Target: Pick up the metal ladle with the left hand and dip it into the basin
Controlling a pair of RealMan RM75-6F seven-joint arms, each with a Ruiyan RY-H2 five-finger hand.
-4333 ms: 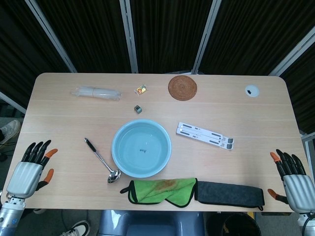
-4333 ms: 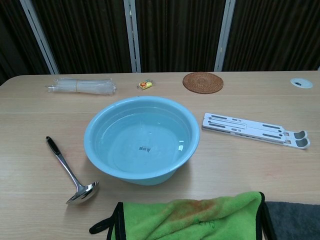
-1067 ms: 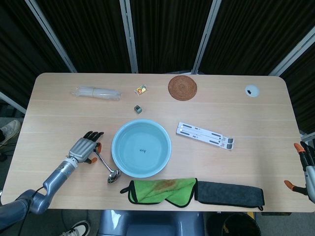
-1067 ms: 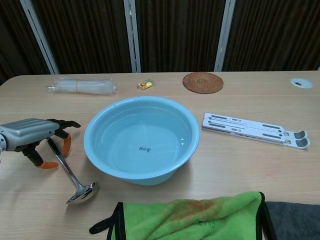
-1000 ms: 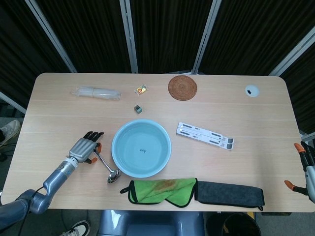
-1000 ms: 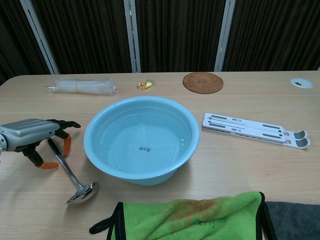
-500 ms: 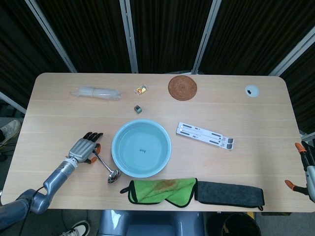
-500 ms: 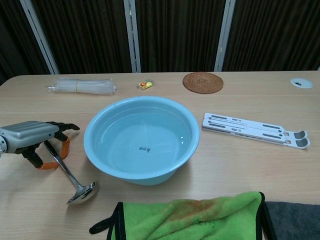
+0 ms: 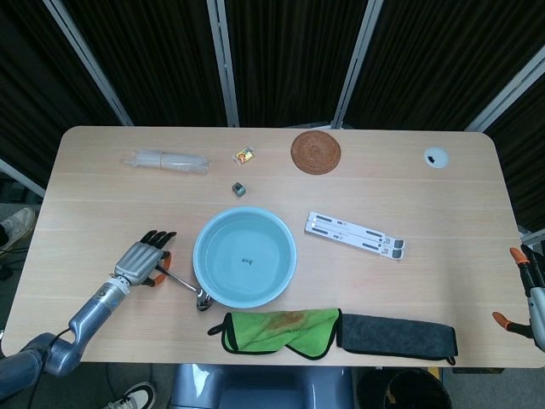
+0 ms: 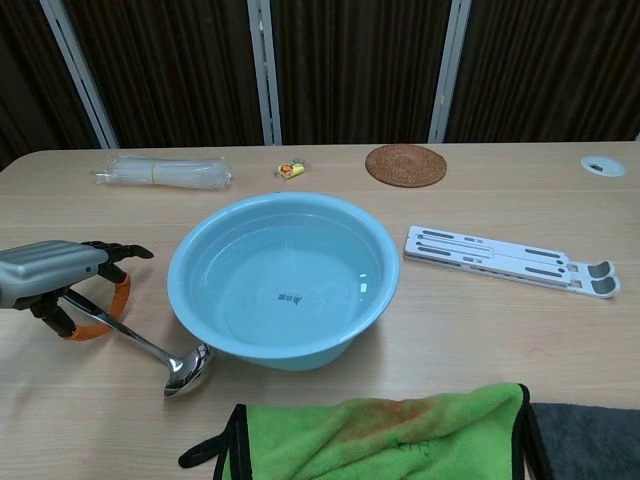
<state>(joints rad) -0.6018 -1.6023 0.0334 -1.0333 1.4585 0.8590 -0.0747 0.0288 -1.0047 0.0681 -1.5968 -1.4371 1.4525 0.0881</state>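
The left robot hand sits low over the near left of the surface, fingers curled around the handle of the metal ladle; the handle passes under the palm, so it appears to be gripping it, though how firm the hold is cannot be told from either view. The ladle's bowl points toward the basin and lies just beside its near left wall, apparently low on or barely off the surface. The right robot hand shows only at the far right edge of the head view, well apart from everything; its fingers are spread. At the near edge lie a green cloth and a dark grey cloth. The basin holds clear water and stands in the middle. Beyond it to the right is a white folding stand, and at the far side a woven coaster, a small wrapped sweet and a clear plastic bundle. By my reading the grasp is made, while the lift over the rim and the dip remain.
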